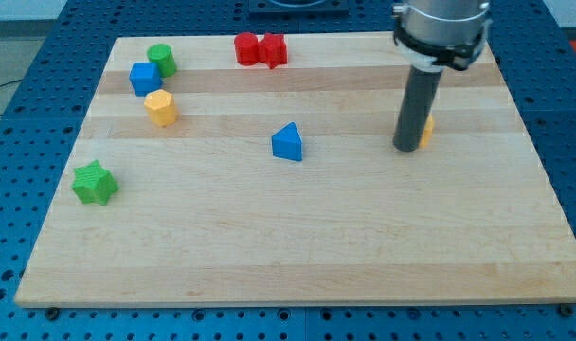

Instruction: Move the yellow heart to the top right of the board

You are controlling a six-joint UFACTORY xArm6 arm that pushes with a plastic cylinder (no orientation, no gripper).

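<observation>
The yellow heart lies on the right half of the wooden board, mostly hidden behind my rod; only a sliver of yellow shows on the rod's right side. My tip rests on the board, touching the heart from its left and slightly below. The rod rises up to the arm at the view's top right.
A blue triangle sits mid-board. Two red blocks stand at the top centre. A green cylinder, a blue cube and a yellow hexagon cluster at the top left. A green star lies at the left edge.
</observation>
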